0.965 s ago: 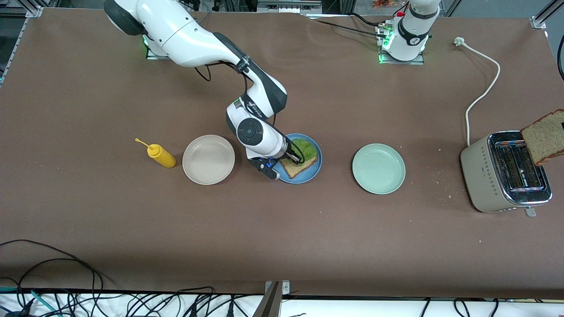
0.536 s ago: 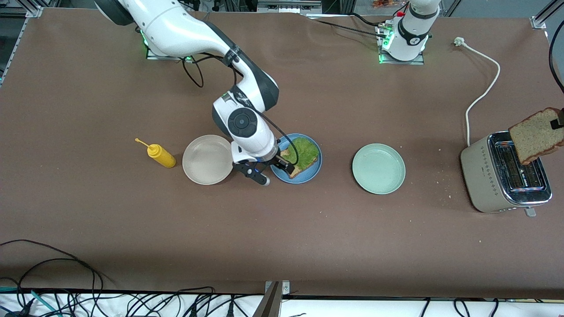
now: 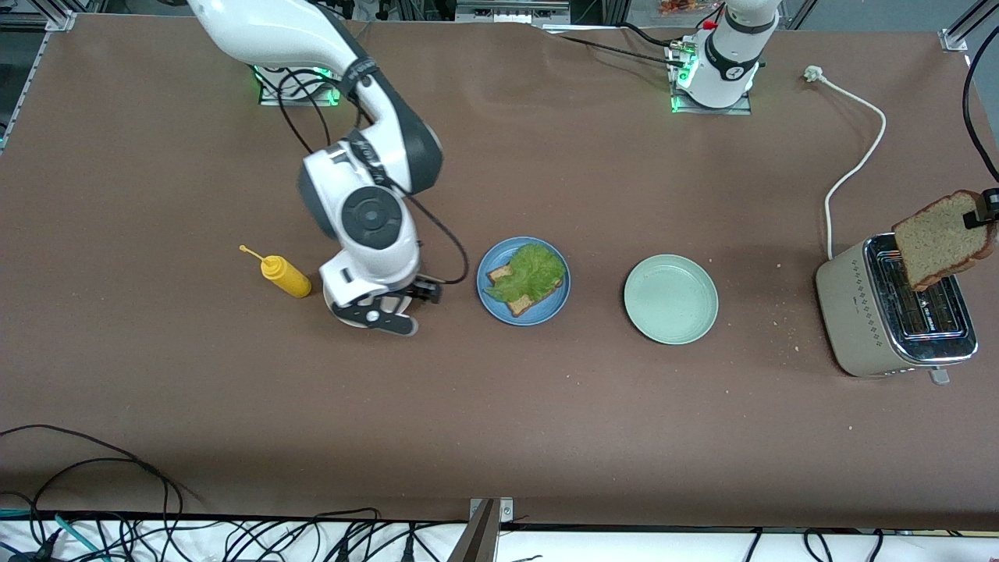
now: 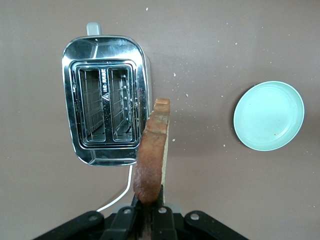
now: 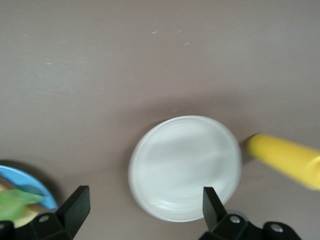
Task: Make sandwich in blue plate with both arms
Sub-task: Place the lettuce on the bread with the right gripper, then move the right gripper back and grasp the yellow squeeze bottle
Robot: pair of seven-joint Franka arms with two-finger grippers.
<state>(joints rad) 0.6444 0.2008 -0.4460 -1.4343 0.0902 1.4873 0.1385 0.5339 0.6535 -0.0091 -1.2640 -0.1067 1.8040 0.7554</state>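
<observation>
The blue plate (image 3: 490, 303) holds one toast slice (image 3: 521, 304) with a green lettuce leaf (image 3: 529, 270) on top. My right gripper (image 5: 145, 210) is open and empty, up over the beige-white plate (image 5: 185, 167), beside the blue plate toward the right arm's end; in the front view the gripper (image 3: 384, 311) hides most of that plate. My left gripper (image 4: 148, 206) is shut on a second brown toast slice (image 4: 153, 150), held on edge over the toaster (image 4: 105, 100). In the front view this slice (image 3: 936, 240) hangs from the left gripper (image 3: 983, 209) at the frame's edge.
A pale mint-green plate (image 3: 670, 299) lies between the blue plate and the toaster (image 3: 897, 308). A yellow squeeze bottle (image 3: 285, 275) lies beside the beige-white plate. The toaster's white cord (image 3: 855, 164) runs toward the left arm's base. Crumbs lie near the toaster.
My right gripper has drawn away from the blue plate to over the beige-white plate, leaving the lettuce on the toast. My left gripper has shifted the second slice slightly toward the table's middle.
</observation>
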